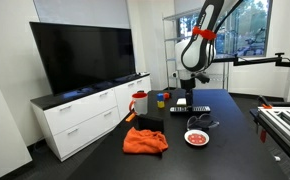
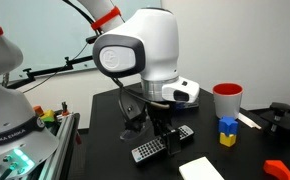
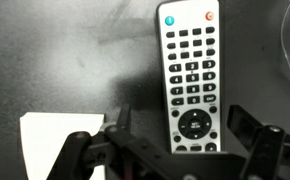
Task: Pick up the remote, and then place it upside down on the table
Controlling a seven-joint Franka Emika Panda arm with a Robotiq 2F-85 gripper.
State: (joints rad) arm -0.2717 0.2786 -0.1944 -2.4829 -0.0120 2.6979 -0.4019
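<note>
The remote (image 3: 188, 75) lies face up on the black table (image 3: 55, 60). Its face is pale, with dark buttons and teal and orange buttons at its far end. My gripper (image 3: 182, 128) is open just above it, one finger on each side of its near end, not touching it. In both exterior views the gripper (image 1: 193, 90) (image 2: 163, 125) hangs low over the remote (image 1: 198, 108) (image 2: 147, 151), which lies flat on the table (image 1: 230, 140) (image 2: 250, 155).
A small flat white rectangle (image 3: 60, 140) (image 2: 200, 168) lies beside the remote. A pale grey cup with a red inside (image 2: 227, 100), yellow and blue blocks (image 2: 226, 132), an orange cloth (image 1: 145, 140) and a bowl (image 1: 196, 137) are on the table. A white cabinet (image 1: 85, 115) holding a TV stands beside it.
</note>
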